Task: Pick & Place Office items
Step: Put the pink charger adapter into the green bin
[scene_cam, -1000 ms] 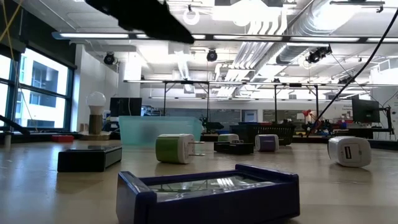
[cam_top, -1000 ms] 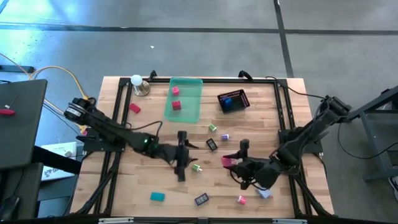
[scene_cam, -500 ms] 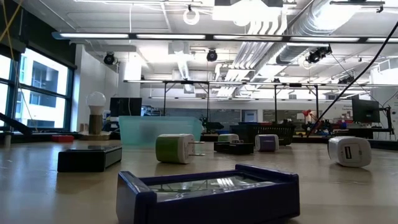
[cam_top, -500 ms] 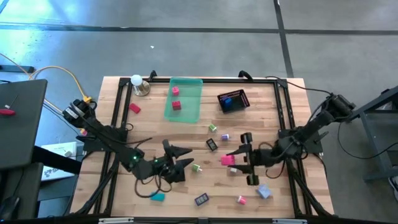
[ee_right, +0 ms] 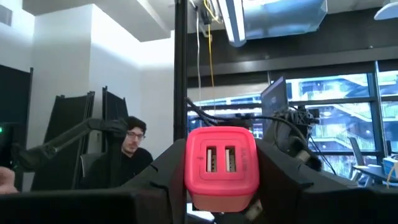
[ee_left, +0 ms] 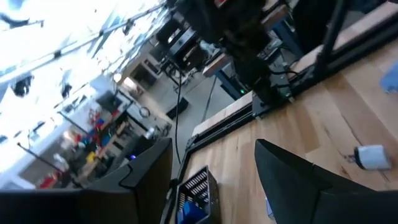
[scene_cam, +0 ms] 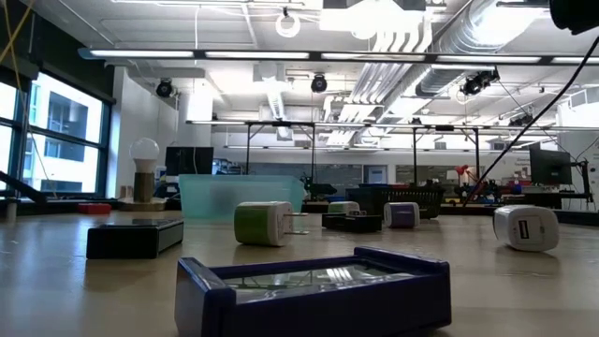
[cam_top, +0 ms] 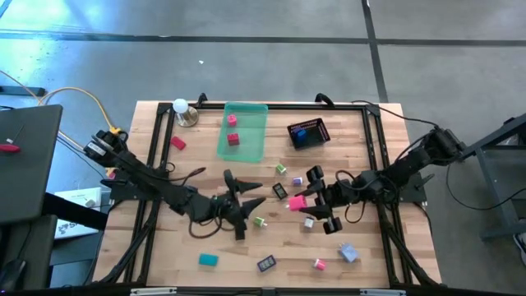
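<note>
My right gripper (cam_top: pixel 301 203) hangs over the table's middle right, shut on a pink block (ee_right: pixel 221 167) with two ports on its face. My left gripper (cam_top: pixel 243 184) hovers open over the table's middle, nothing between its fingers (ee_left: pixel 287 179). More office items lie loose on the wood: a green piece (cam_top: pixel 281 169), a lavender one (cam_top: pixel 297 180), a black one (cam_top: pixel 280 191), a green-and-white one (cam_top: pixel 260 221), a teal one (cam_top: pixel 208 260) and a pink one (cam_top: pixel 319 264). Two red pieces (cam_top: pixel 233 138) lie in the green tray (cam_top: pixel 251 148). My right gripper pinches the pink block by two opposite sides (ee_right: pixel 189 171) between its two fingers, the port face turned back toward the wrist. The fingers come from the table's right side, slanting a little upward. The block is lifted clear of the table.
A black mesh basket (cam_top: pixel 308 133) with a blue piece stands at the far right of the middle. A light bulb on a base (cam_top: pixel 181 107) is at the far left, a pink piece (cam_top: pixel 177 143) near it. A dark blue flat piece (scene_cam: pixel 314 290) lies at the near edge.
My right gripper has carried the pink block a little toward the table's far edge and swung from pointing down at the table to pointing toward the left edge, tipped upward. My left gripper has rolled, swung toward the near edge, and come back a little toward the far edge.
</note>
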Available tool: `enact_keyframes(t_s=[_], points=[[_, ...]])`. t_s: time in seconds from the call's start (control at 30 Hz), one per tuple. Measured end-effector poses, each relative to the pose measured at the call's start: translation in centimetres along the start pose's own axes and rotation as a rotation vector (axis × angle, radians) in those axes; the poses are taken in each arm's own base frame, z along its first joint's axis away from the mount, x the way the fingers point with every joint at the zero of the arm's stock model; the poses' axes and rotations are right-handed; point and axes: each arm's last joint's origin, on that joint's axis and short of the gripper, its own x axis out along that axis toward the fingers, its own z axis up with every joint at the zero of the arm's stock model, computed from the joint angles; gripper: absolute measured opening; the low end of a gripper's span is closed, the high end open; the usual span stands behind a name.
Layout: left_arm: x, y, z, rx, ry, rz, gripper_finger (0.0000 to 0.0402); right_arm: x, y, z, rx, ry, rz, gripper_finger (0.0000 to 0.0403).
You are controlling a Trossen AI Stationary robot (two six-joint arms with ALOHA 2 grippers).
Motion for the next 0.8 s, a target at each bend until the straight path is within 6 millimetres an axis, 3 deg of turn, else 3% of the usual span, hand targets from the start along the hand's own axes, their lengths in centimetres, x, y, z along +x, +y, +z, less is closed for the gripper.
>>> enact_keyframes(t_s=[0.3,0.5,0.8], points=[[1.8,1.3,-1.0,-0.076,-0.01,0.007,0.022,0.0,0.0,0.1,0.001,-0.014,0.001,0.0137],[2.0,1.4,-1.3,-0.697,0.009,0.022,0.022,0.0,0.0,0.0,-0.031,-0.001,-0.002,0.0137],[1.9,2.5,0.6,-0.933,-0.265,-0.173,0.0188,0.0,0.0,0.4,-0.109,-0.038,0.002,0.0137]])
